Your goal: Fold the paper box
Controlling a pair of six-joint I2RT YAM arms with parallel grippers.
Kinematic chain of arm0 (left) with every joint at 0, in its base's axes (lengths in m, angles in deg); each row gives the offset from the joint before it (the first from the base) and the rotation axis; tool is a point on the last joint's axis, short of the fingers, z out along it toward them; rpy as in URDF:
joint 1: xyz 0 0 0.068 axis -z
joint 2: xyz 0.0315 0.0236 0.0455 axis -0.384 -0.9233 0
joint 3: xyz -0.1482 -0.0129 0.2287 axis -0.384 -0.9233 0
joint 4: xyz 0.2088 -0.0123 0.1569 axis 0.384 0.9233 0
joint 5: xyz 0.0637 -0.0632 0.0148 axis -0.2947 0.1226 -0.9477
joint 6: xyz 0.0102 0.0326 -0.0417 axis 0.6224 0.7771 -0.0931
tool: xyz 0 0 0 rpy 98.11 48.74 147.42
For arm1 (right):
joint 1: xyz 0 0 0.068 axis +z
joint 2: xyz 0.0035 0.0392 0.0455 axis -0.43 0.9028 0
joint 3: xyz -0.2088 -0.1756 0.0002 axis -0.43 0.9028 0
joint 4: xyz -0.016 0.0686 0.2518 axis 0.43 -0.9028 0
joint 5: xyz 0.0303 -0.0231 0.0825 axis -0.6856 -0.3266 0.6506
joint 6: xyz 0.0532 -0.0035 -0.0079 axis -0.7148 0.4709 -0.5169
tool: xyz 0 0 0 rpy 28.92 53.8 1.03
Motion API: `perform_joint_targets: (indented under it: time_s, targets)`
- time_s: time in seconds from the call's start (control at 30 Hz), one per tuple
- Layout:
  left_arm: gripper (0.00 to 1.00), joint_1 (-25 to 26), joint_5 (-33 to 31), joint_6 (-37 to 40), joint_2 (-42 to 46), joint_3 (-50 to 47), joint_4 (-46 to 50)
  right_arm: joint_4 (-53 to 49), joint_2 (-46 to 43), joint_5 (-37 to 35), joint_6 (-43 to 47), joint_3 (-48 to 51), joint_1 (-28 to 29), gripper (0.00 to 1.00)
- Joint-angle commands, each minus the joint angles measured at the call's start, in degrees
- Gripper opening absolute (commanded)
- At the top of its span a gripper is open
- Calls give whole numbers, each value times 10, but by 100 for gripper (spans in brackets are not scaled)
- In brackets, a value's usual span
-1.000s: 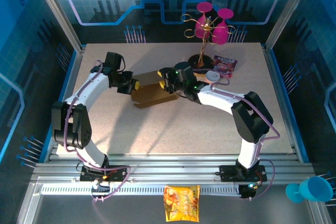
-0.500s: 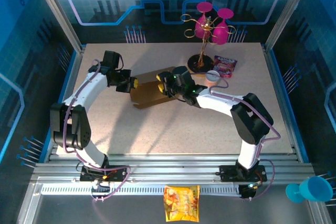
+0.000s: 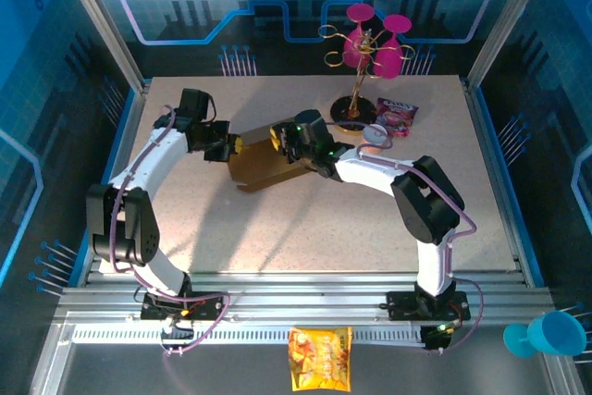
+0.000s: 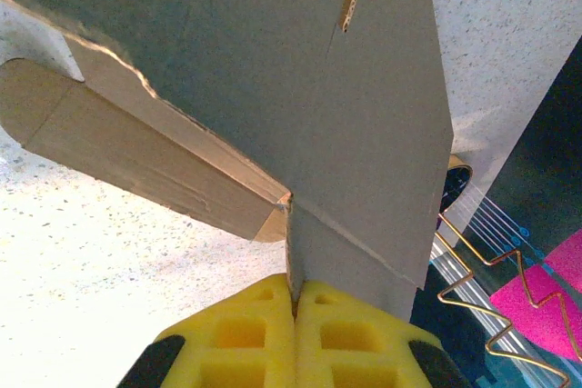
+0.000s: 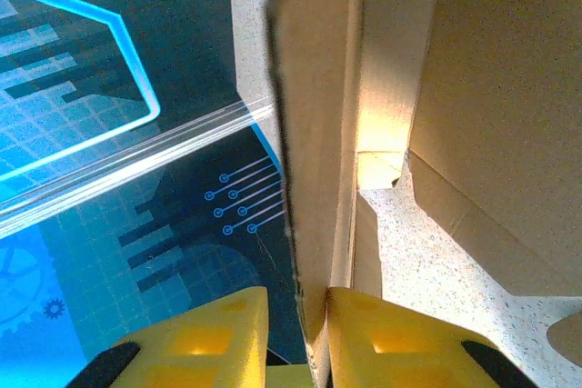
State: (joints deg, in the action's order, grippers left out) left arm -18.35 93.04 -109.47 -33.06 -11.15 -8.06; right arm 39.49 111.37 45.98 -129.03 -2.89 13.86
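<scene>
- Left wrist view: the left fingers (image 4: 245, 329) are being held pressed together on a thin edge of the paper box (image 4: 273, 61), with nothing but the card's thickness between the pads.
- In the right wrist view, the right fingers (image 5: 218, 324) are being set astride an upright cardboard wall. One pad is touching the wall, while a slim dark gap is showing beside the other, so it cannot be told whether the pinch is complete.
- Against a second ago, the right fingers are being brought much closer together. In the top external view they are also being carried slightly leftward along the box, nearer to the left fingers. The left fingers are being kept clamped in the same spot.
- This is being read as the start of a fold: one end is being anchored while a wall is being taken up at the other side. With tabs and a flap still being shown splayed loose in the left wrist view, the task is being judged as far from finished.
- The box is being held low over the counter (image 3: 277, 247), between the two arms, slightly left of the middle and toward the far half.
- Its long axis is being kept running roughly left to right, skewed so that the right end lies farther from the arm bases. The left end is being pointed at the left fingers.
</scene>
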Motion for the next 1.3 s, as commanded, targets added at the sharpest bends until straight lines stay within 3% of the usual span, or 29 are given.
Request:
perform_joint_targets:
  time_s: [0.0, 0.43, 0.77, 0.8, 0.9, 0.97, 1.07, 1.2, 1.27]
  targets:
    - [0, -2, 15, -10, 14, 11, 9, -3, 14, -13, 4, -22, -1, 25]
    - [0, -3, 22, -13, 14, 13, 5, -32, 35, -26, 10, -50, -2, 16]
    - [0, -2, 28, -9, 19, 8, -2, -62, 26, -37, 16, -63, -4, 0]
    - [10, -3, 28, 0, 22, 13, -1, -78, 18, -39, 16, -63, -5, 0]
    - [56, -10, -4, 52, 43, 51, 61, -206, -20, -32, 14, -84, -13, 0]
    - [74, -24, -40, 94, 64, 81, 117, -319, -50, -22, 10, -104, -21, 0]
    - [82, -52, -77, 148, 104, 102, 160, -405, -101, -32, -1, -98, -25, 0]
    - [79, -75, -83, 202, 130, 105, 198, -504, -129, -8, -48, -128, -29, 0]
    - [78, -76, -81, 223, 133, 105, 218, -588, -117, 8, -60, -191, -34, 0]
